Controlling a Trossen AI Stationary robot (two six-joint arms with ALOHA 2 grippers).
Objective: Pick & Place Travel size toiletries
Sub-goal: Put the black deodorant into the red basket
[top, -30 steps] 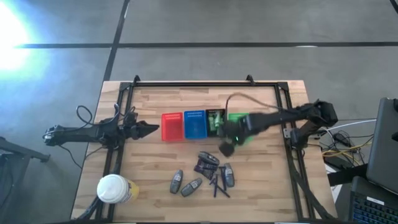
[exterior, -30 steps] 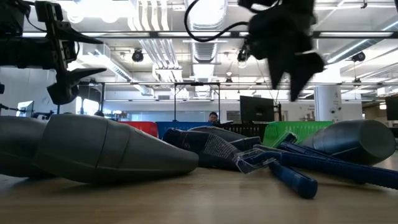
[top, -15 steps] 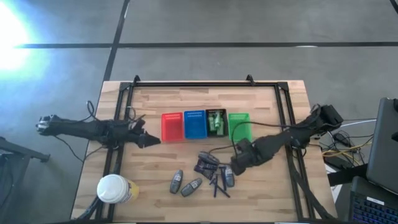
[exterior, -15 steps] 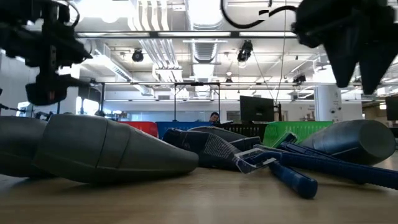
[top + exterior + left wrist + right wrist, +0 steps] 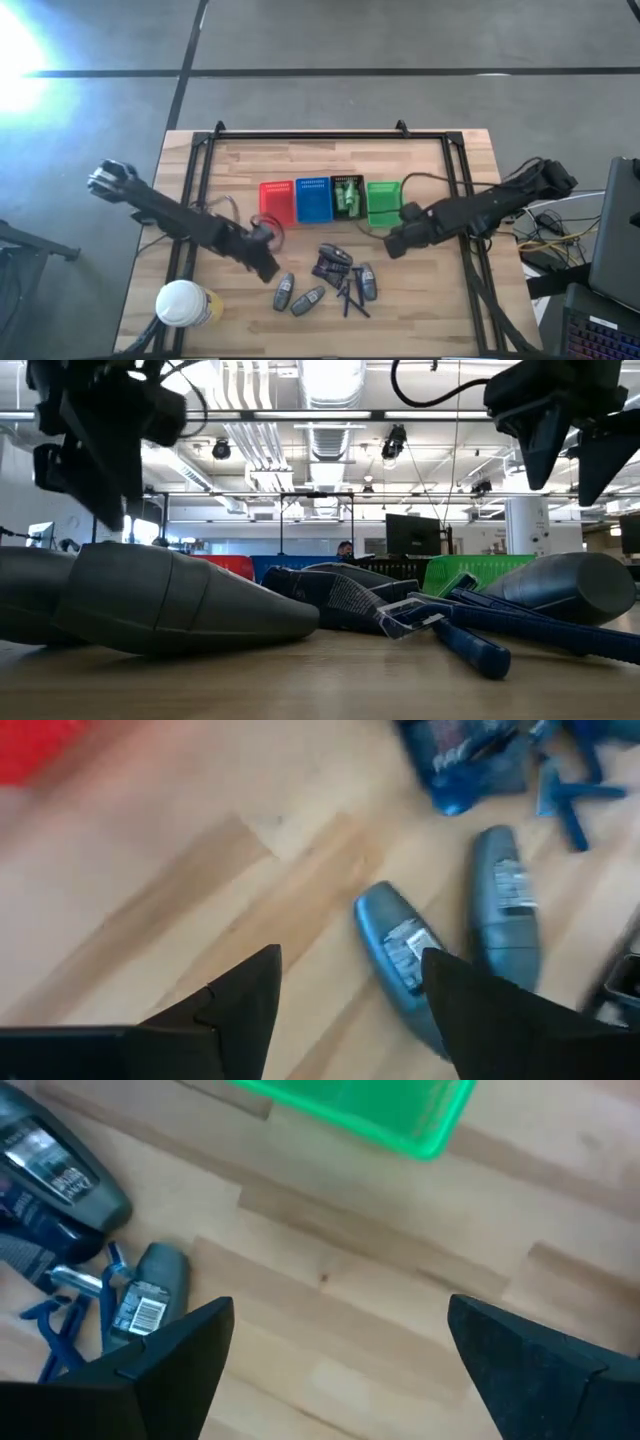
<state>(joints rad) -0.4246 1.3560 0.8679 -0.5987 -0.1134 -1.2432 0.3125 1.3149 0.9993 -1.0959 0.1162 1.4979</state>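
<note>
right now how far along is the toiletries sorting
Done: only the black basket holds green bottles. In hand: nothing; both pincers are open, the left pincer nearing the grey tubes, the right pincer beside the green basket. Left: tubes, packets and blue sticks.

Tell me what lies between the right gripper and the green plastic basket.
Nothing: in the right wrist view only bare wooden table lies between the open right gripper and the green plastic basket.

A light wooden table (image 5: 430, 310) carries a row of red (image 5: 275, 203), blue (image 5: 313, 200), black (image 5: 346, 195) and green (image 5: 383, 201) baskets mid-frame, grey tubes (image 5: 285, 291), dark packets (image 5: 330, 262) and blue razors (image 5: 352, 296) below, and a white-capped container (image 5: 183, 304) lower left.
</note>
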